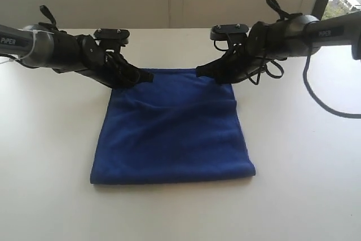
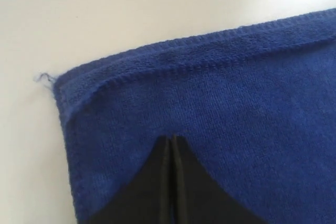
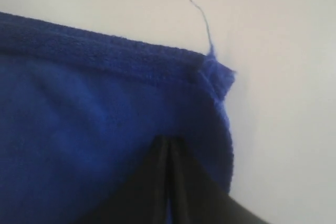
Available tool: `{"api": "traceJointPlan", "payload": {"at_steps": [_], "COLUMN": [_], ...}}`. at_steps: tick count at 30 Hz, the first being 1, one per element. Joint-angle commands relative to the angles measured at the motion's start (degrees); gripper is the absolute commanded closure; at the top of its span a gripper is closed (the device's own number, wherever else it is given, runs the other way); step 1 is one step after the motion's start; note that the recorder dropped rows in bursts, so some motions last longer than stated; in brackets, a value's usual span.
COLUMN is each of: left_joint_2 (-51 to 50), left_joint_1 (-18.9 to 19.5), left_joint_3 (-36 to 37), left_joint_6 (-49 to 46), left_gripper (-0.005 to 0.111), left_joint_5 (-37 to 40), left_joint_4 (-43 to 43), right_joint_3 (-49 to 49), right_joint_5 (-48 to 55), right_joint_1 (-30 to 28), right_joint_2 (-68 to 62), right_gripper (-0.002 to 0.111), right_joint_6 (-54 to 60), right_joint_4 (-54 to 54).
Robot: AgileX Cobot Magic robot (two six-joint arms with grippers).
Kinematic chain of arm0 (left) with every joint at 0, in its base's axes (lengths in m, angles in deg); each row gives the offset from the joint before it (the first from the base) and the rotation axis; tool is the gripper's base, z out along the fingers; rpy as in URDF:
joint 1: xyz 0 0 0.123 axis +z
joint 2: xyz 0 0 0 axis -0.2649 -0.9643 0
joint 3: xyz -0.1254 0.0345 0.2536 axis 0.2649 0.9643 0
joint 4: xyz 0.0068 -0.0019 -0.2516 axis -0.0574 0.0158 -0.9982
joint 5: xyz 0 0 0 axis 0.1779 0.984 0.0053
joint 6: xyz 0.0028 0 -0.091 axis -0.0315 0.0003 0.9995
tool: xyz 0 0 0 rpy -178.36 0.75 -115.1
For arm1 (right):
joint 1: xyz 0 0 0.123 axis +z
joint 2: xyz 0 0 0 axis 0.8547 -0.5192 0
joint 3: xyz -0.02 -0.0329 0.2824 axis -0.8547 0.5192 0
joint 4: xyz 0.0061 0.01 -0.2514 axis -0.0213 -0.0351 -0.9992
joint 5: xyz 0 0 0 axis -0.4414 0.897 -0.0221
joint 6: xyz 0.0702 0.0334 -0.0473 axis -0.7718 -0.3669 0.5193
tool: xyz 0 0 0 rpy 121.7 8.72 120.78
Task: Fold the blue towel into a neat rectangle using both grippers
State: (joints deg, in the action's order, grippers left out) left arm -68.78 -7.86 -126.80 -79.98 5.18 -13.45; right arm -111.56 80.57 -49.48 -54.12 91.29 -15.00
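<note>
The blue towel (image 1: 172, 134) lies flat on the white table, roughly rectangular, with a rounded fold along its near edge. My left gripper (image 1: 142, 76) is at the towel's far left corner, and my right gripper (image 1: 200, 73) is at the far edge near the right corner. In the left wrist view the jaws (image 2: 172, 138) are pressed together with their tips in the towel (image 2: 236, 93), a little inside the hemmed corner. In the right wrist view the jaws (image 3: 168, 139) are likewise shut on the towel (image 3: 79, 119) beside its corner, where a loose thread (image 3: 202, 19) sticks out.
The white table (image 1: 304, 162) spreads out on all sides of the towel. A black cable (image 1: 316, 97) loops down from the right arm over the table at the right. A wall and a window stand behind the table's far edge.
</note>
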Motion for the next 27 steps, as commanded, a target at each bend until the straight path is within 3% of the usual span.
{"api": "traceJointPlan", "payload": {"at_steps": [1, 5, 7, 12, 19, 27], "left_joint_2": [5.13, 9.98, 13.08, 17.35, 17.91, 16.32], "left_joint_1": [0.21, 0.08, -1.10, -5.10, -10.14, -10.67], "left_joint_3": [-0.01, 0.85, 5.26, 12.83, 16.60, 22.53], "left_joint_6": [-0.03, 0.10, 0.80, 2.48, 4.07, 5.49], "left_gripper": [0.107, 0.107, 0.107, 0.107, 0.107, 0.107], "left_joint_5": [5.21, 15.55, 17.84, 18.09, 21.39, 22.78], "left_joint_4": [-0.29, -0.29, -0.29, -0.29, -0.29, -0.29], "right_joint_3": [0.27, 4.13, 10.91, 21.16, 29.40, 37.34], "right_joint_5": [5.97, 15.22, 16.43, 16.09, 15.91, 13.06], "right_joint_1": [-0.20, -0.24, -0.12, 2.72, 6.87, 7.43], "right_joint_2": [6.68, 13.54, 17.78, 24.35, 26.55, 26.55], "right_gripper": [0.107, 0.107, 0.108, 0.108, 0.108, 0.108], "right_joint_6": [0.36, 0.36, 0.36, 0.49, 0.30, 0.06], "right_joint_4": [-1.02, -2.86, -2.86, -2.65, -2.65, -2.65]}}
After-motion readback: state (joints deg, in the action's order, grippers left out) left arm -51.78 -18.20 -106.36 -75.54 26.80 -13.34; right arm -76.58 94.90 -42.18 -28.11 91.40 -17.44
